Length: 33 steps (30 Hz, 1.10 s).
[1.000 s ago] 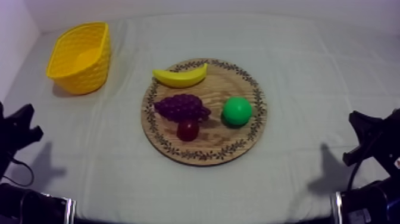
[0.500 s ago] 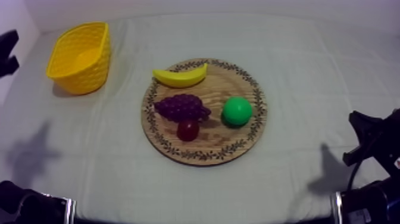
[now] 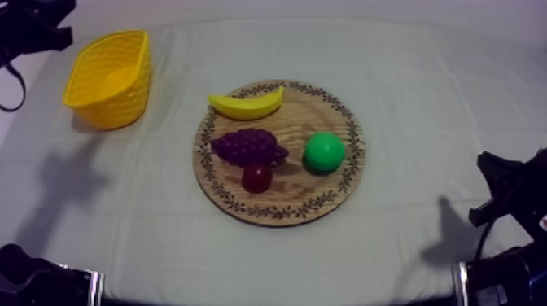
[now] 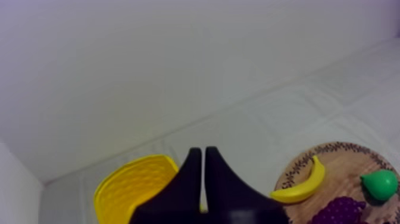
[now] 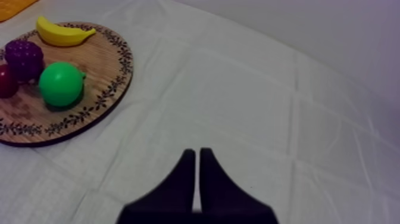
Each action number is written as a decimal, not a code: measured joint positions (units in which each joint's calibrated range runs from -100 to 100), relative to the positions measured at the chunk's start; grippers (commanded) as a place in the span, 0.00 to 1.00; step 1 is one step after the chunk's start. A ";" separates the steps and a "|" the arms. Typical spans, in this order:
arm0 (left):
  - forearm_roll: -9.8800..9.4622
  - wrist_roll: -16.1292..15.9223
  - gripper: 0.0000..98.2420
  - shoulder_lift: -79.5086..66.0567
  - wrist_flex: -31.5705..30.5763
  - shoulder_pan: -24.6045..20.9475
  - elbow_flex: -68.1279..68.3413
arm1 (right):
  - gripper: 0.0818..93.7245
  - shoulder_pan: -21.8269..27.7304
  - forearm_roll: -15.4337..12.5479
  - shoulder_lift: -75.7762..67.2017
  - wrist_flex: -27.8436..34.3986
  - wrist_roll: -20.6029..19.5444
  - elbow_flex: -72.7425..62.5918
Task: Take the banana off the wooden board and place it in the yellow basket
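Across the board's (image 3: 308, 110) far rim lies the banana (image 3: 246, 104), seemingly left-right; left hand (image 4: 202, 151), right hand (image 5: 197, 153) closed.

Yellow banana (image 3: 246, 103); yellow basket (image 3: 110, 77) with a woven lattice; brown wood-grain board (image 3: 303, 114), dark leafy pattern round its rim; purple grapes (image 3: 248, 146); green pear (image 3: 324, 151); small red fruit (image 3: 257, 177); grey-white cloth (image 3: 407, 73).

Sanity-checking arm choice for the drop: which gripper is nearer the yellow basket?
Left. The left gripper hangs shut well above the height of the yellow basket, at its far left side. The right gripper sits low at the table's right edge, to the right of the wooden board.
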 measured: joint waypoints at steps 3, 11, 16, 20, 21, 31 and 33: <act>0.16 -0.41 0.00 4.18 3.18 1.03 -3.56 | 0.00 0.00 0.00 0.00 0.00 0.00 0.00; 0.07 -3.76 0.00 14.35 11.21 3.00 -14.22 | 0.00 0.00 0.00 0.00 0.00 0.00 0.00; 0.02 -6.37 0.00 20.39 13.30 4.51 -18.04 | 0.00 0.00 0.00 0.00 0.00 0.00 0.00; -0.03 -7.79 0.00 24.33 13.43 5.78 -18.80 | 0.00 0.00 0.00 0.00 0.00 0.00 0.00; -0.03 -8.19 0.00 25.49 13.47 6.18 -18.94 | 0.00 0.00 0.00 0.00 0.00 0.00 0.00; -0.25 -10.96 0.00 33.41 15.20 9.87 -19.43 | 0.00 0.00 0.00 0.00 0.00 0.00 0.00; -0.25 -11.14 0.00 34.80 15.46 10.43 -19.09 | 0.00 0.00 0.00 0.00 0.00 0.00 0.00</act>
